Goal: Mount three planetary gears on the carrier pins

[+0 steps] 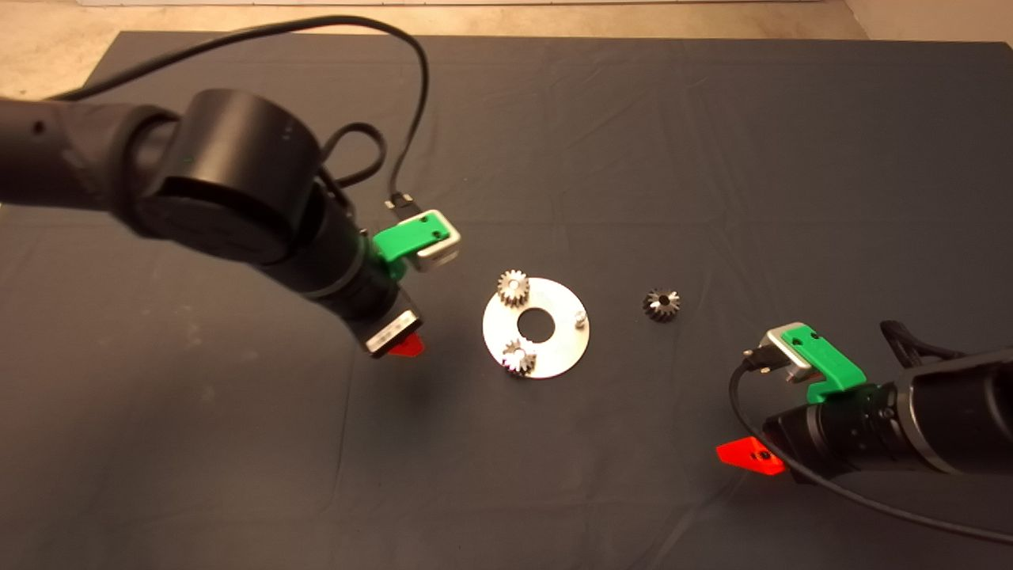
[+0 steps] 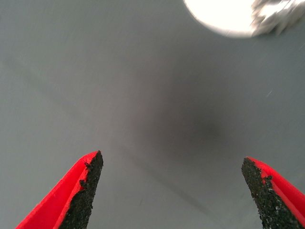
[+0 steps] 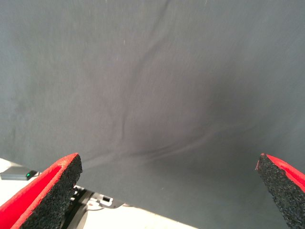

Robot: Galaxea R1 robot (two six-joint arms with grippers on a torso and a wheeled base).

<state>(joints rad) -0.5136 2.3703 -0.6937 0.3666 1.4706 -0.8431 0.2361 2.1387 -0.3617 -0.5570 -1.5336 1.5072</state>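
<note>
a: where do the gears sit?

b: the flat silver metal disc with a large central hole [image 1: 554,336] lies on the dark grey cloth-covered counter [image 1: 633,158], near its middle. a small silvery toothed gear [image 1: 514,287] sits on the disc's far-left part, and a second small silvery toothed gear [image 1: 519,356] sits on its near-left edge. each looks seated over a pin, though the pins under them are hidden.

a: and the third?

b: the small darker grey toothed gear [image 1: 662,304] lies on the cloth to the right of the disc, apart from it. one short silver upright stud [image 1: 579,319] on the disc's right side stands bare, with nothing on it.

a: the left pincer?

b: the left pincer [image 1: 400,340] hangs over the cloth just left of the disc, touching nothing. in its wrist view the two red fingers with black pads [image 2: 86,191] are partly open with only cloth between them, and the bright edge of the disc [image 2: 219,16] with one toothed gear [image 2: 276,16] shows at the far side.

a: the right one?

b: the right pincer [image 1: 752,457] hangs over the near-right part of the counter, well apart from the dark gear. its red fingers [image 3: 52,188] are spread wide, holding nothing, with wrinkled cloth between them and a strip of pale floor [image 3: 143,219] beyond the counter's edge.
</note>
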